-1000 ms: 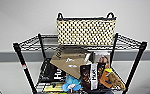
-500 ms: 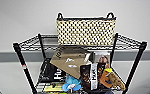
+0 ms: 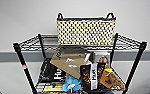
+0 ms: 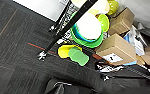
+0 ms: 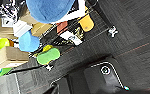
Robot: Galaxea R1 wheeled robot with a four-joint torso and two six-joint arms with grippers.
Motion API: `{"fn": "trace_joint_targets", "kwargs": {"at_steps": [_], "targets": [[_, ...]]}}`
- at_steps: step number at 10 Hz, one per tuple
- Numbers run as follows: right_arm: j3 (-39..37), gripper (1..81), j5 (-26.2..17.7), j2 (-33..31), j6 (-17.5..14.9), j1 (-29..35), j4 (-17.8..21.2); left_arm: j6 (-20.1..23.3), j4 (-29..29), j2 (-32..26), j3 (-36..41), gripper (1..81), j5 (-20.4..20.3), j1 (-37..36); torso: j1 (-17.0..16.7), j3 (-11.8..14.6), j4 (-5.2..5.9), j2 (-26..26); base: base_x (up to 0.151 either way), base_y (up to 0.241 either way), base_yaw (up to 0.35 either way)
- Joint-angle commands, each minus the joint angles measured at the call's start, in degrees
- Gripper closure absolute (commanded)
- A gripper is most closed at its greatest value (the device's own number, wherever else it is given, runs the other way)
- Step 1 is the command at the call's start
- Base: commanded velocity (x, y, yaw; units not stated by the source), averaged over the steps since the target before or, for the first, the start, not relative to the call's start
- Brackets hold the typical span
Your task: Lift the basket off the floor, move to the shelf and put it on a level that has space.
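On the top level [image 3: 41,43] of the shelf [image 3: 21,60] sits the basket [image 3: 86,32], upright against the wall, exactly where it stood a second ago — nothing shifts, so the placing looks done. Its base fills the tier's middle, with bare wire on either side and the front rail close. Both wrist cameras look down at the floor [image 4: 13,50], and I can't tell how either gripper's fingers stand.

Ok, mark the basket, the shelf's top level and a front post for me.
basket [image 3: 86,32], head view, woven front wall.
top level [image 3: 31,42], head view, bare wire grid left of basket.
front post [image 3: 21,62], head view, left post's shaft.
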Motion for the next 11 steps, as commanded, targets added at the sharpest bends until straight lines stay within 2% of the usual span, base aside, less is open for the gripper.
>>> {"fn": "trace_joint_targets", "kwargs": {"at_steps": [1,3,4,11], "targets": [[-3.93,1.0,0.04,3.65,-0.73,-0.68,-1.45,0.36,2.8,4.91,-5.48,1.0,-1.23,2.24,0.0,0.0,0.0,0.0,0.0,0.0,0.0],[-9.03,1.0,0.14,8.4,-0.73,-3.06,-2.86,0.36,3.68,8.17,-7.34,1.0,-2.19,4.27,0.0,0.02,0.0,0.0,0.0,0.0,0.0],[-11.06,1.0,0.14,10.51,-0.73,-3.85,-3.73,0.36,4.37,9.31,-7.42,1.0,-4.22,5.5,0.0,0.02,0.0,0.0,0.0,0.0,0.0],[-23.01,1.0,0.05,23.17,-0.73,-7.89,-9.44,0.36,7.45,21.96,-16.47,1.0,-4.4,11.38,-0.04,0.05,0.0,-0.02,0.0,0.0,0.0]]}}
